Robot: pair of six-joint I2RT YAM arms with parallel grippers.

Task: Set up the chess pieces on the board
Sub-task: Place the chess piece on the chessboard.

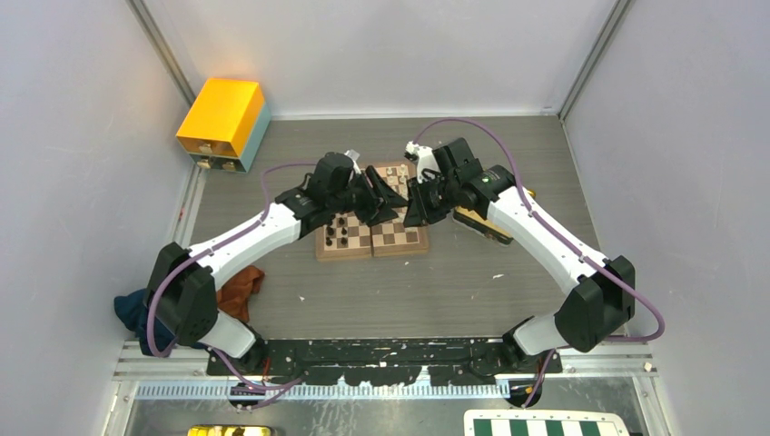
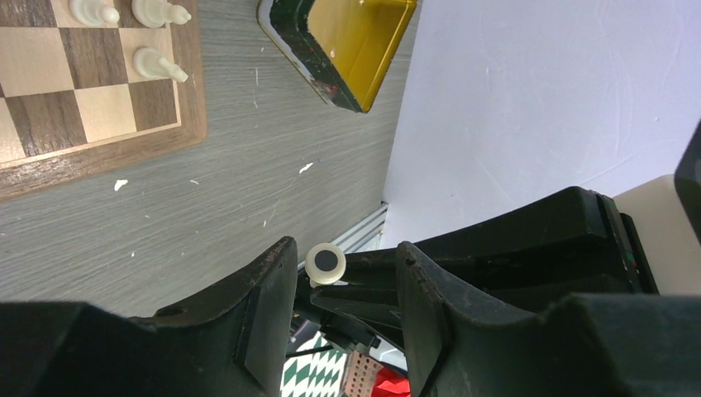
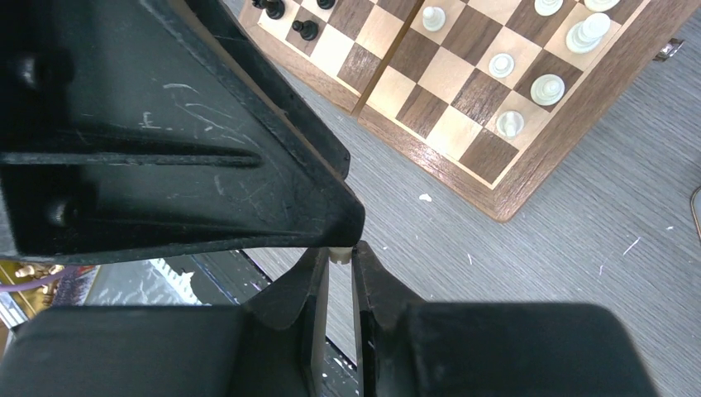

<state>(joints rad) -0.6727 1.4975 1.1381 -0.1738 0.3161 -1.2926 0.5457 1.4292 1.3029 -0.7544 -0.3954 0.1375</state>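
Note:
The board lies mid-table, and both grippers meet just above its far half. My right gripper is shut on a cream-white chess piece, pinched at its fingertips. In the left wrist view that piece shows its round base with a dark centre. It sits between the spread fingers of my left gripper, which is open and not pressing on it. Cream pieces stand on one end of the board and black ones on the other. The board's corner holds three cream pieces.
A gold tray lies right of the board, under the right arm. A yellow box stands at the far left. Brown cloth and blue cloth lie by the left arm's base. A green-and-white board sits below the table edge.

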